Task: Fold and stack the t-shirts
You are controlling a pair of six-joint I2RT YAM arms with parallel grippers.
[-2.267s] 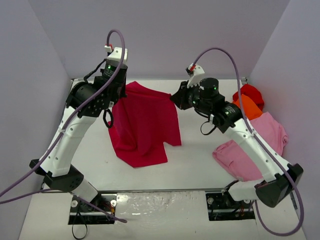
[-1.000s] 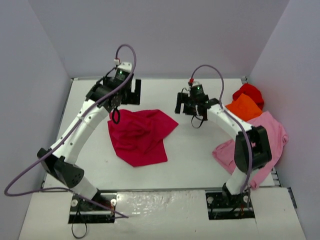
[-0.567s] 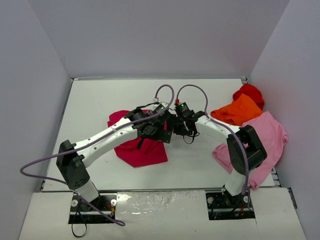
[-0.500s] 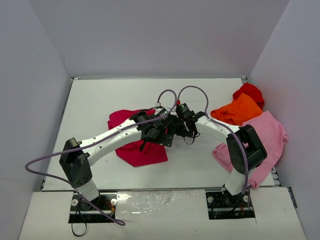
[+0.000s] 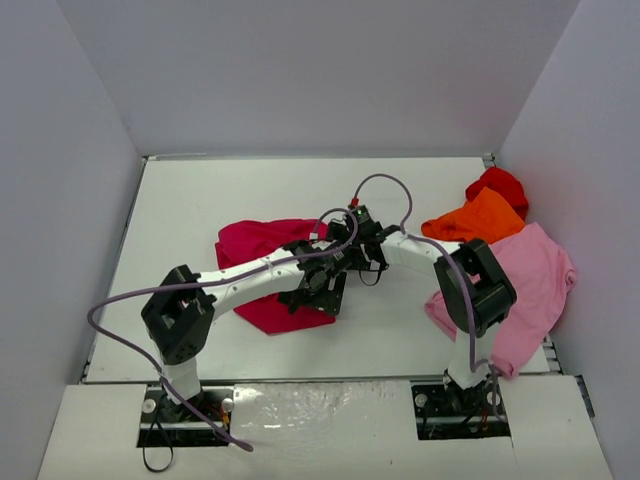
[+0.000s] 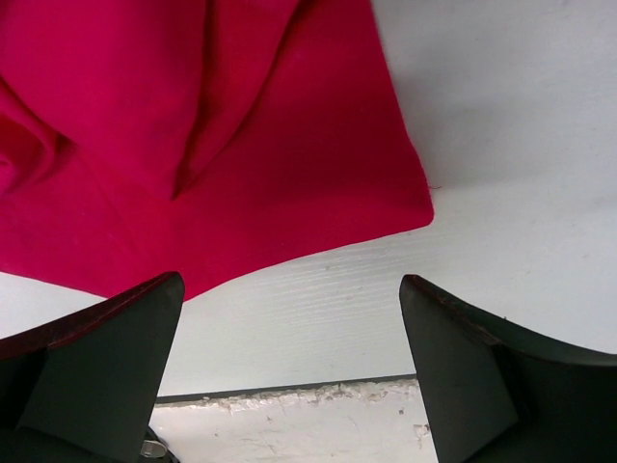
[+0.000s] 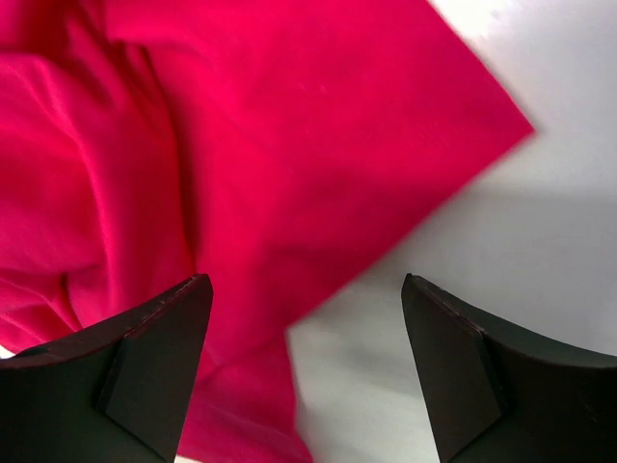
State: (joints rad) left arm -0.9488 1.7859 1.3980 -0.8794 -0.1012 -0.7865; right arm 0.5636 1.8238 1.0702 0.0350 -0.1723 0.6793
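The raspberry-red t-shirt lies crumpled on the white table, left of centre. My left gripper hangs open over its near right corner. In the left wrist view that corner lies ahead of the left gripper, and bare table shows between the fingers. My right gripper is open over the shirt's far right edge. In the right wrist view the red cloth fills the upper left, and the right gripper holds nothing. The orange, bright red and pale pink t-shirts lie at the right.
Both wrists sit close together at the table's middle. The right arm's elbow rests over the pink shirt. The table's front edge shows just below the left fingers. Grey walls close in the left, back and right.
Both grippers have come down to the red shirt's right side. The shirt, held up earlier, now lies loose on the table.
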